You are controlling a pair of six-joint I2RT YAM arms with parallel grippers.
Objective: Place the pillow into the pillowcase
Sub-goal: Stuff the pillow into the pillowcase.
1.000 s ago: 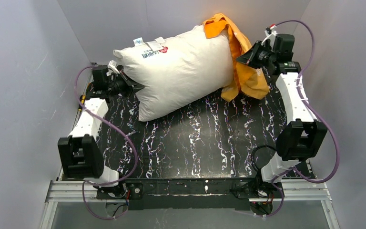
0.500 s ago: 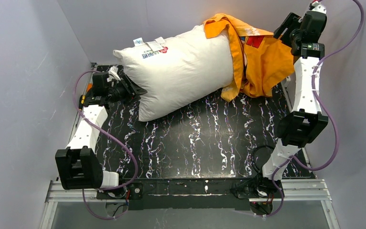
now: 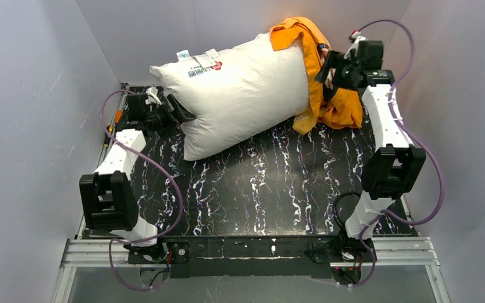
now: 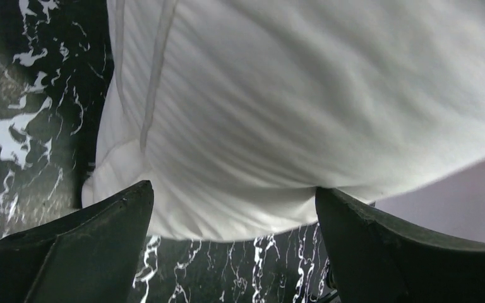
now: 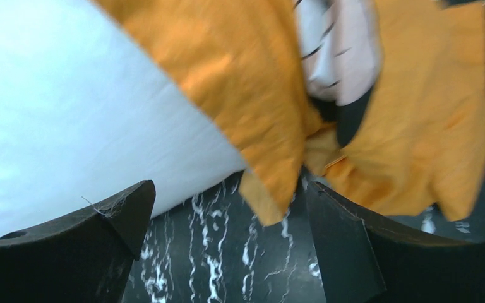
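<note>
Pillowcase (image 3: pixel 328 104) caps only one end of the pillow (image 3: pixel 240 95). Left gripper (image 4: pixel 233 196) and right gripper (image 5: pixel 230 189) both stand apart, holding nothing; unsecured, the pillowcase may slip off.

Illegible red-and-dark logo (image 3: pixel 206 69) on the pillow (image 3: pixel 246 95); nothing readable.

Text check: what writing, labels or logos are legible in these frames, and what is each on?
On the pillow, printed mark near its far left corner: red logo with dark letters, upside down, too small to read.
The sewn tags beside it: too small to read.
On the pillowcase: no lettering shows, only a black-and-white patch in the right wrist view.
</note>
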